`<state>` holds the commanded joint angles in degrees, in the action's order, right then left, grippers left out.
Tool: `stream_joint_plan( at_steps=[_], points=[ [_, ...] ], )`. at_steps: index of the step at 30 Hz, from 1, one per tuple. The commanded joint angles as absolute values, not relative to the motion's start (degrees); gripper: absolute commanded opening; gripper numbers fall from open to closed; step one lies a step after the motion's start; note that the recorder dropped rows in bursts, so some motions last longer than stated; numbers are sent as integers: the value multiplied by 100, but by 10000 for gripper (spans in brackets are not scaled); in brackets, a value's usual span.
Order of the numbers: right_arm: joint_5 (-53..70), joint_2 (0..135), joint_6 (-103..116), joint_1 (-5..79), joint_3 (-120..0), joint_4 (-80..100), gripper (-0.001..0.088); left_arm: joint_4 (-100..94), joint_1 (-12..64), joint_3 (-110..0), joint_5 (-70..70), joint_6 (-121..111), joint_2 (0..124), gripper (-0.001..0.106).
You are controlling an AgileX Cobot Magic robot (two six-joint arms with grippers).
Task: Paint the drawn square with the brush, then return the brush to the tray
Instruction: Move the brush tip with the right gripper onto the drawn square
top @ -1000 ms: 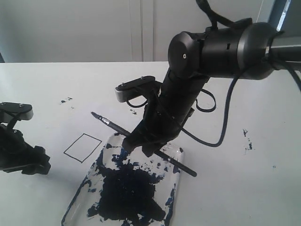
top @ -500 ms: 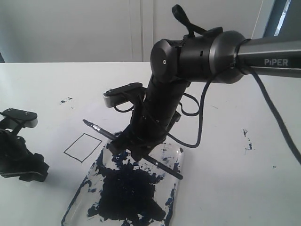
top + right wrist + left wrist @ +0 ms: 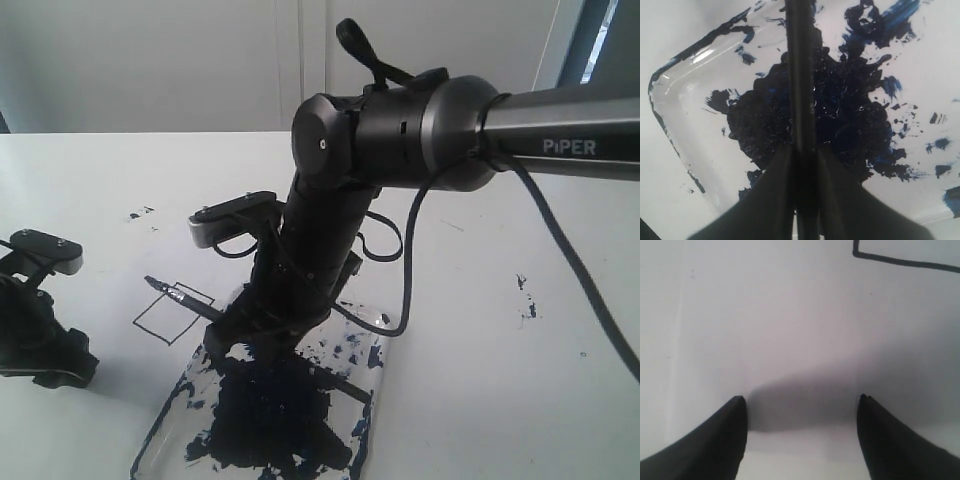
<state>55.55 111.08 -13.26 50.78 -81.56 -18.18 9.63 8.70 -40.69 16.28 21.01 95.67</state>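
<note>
My right gripper (image 3: 262, 335) is shut on the brush (image 3: 192, 301), a thin black stick held low and slanted over the tray's far end. Its dark tip reaches over the far corner of the drawn square (image 3: 172, 316), a blank black outline on white paper left of the tray (image 3: 377, 352). In the right wrist view the gripper (image 3: 804, 148) clamps the brush (image 3: 799, 75) above the tray (image 3: 670, 85) with its blue-black blotch. My left gripper (image 3: 45, 365) rests left of the square. The left wrist view shows this gripper (image 3: 801, 399) open over bare paper, with a corner of the square (image 3: 905, 261) beyond.
Small paint specks (image 3: 140, 213) lie on the paper at the far left, and more specks (image 3: 525, 295) lie to the right. The right arm's black cable (image 3: 410, 290) loops beside the tray. A pale wall stands behind the table.
The right arm has swung left and lower with the brush, carrying its tip from beyond the tray's far edge to the square's corner. The left arm has barely shifted.
</note>
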Motion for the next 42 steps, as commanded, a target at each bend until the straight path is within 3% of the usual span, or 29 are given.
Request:
stream_joint_plan(
  at_steps=[42],
  points=[
    [5357,11593,-1504,5263,-8156,-2344,0,692,870,-4069,1628,1797,9567,670]
  ],
)
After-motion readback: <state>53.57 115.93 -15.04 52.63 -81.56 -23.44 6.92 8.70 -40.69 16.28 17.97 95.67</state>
